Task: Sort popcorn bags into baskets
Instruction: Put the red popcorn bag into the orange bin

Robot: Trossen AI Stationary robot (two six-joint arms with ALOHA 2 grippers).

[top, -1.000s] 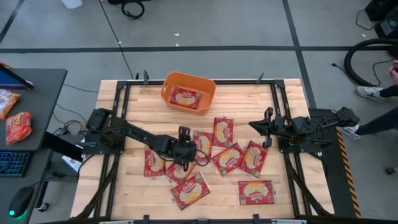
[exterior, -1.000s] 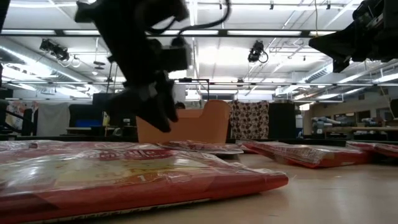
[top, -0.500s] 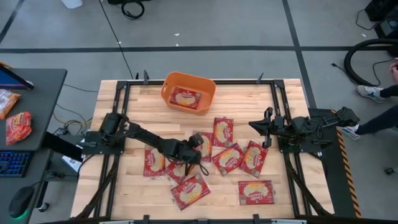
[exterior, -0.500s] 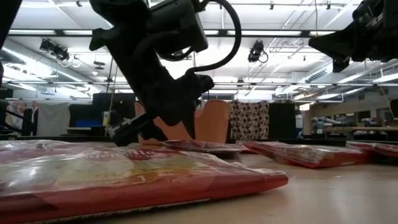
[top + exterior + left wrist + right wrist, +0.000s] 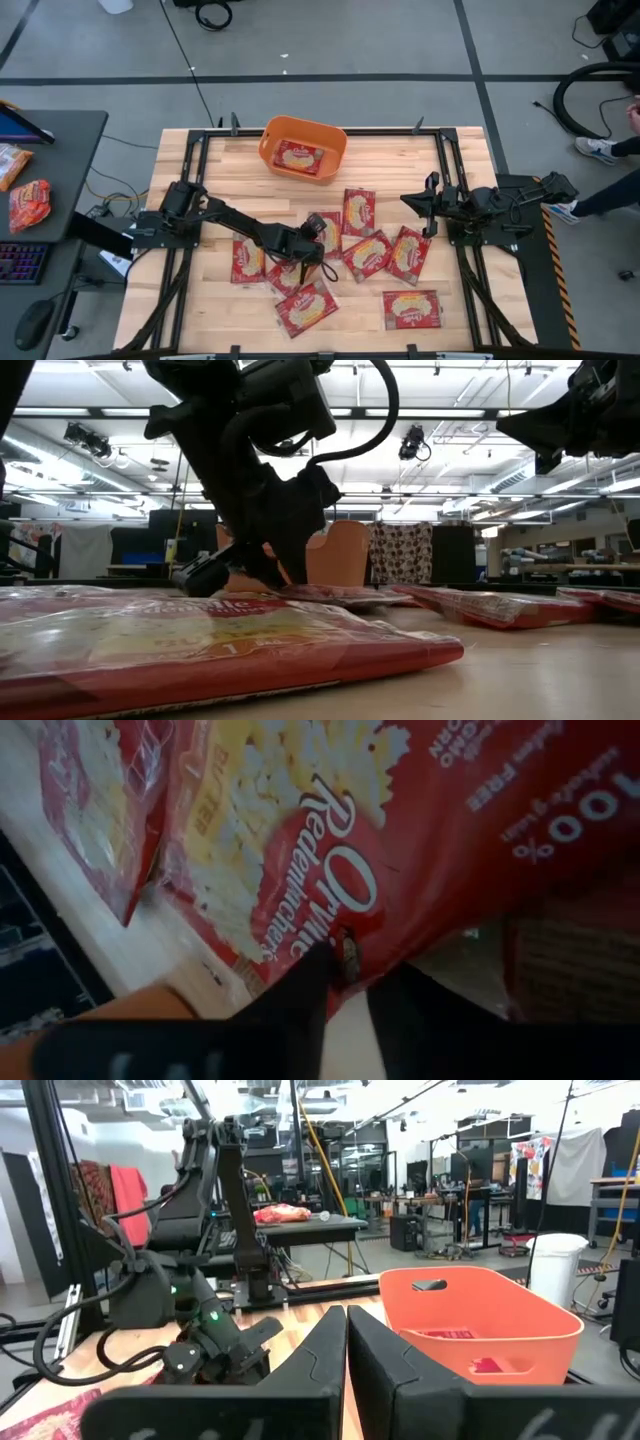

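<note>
A glossy red foil popcorn bag [image 5: 420, 840] with a cream-yellow label and white lettering is filling most of the close-up. The left pincer [image 5: 348, 982], with two dark fingers [image 5: 300, 995], is pinching the bag's lower edge. A second red foil bag [image 5: 95, 800] is lying beside it on the pale wooden surface [image 5: 140, 945].

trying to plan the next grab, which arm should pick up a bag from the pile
Left. The left gripper is already down among the bags, its fingers pinching one's edge. The right gripper hangs shut by the table's right edge, away from them.
</note>
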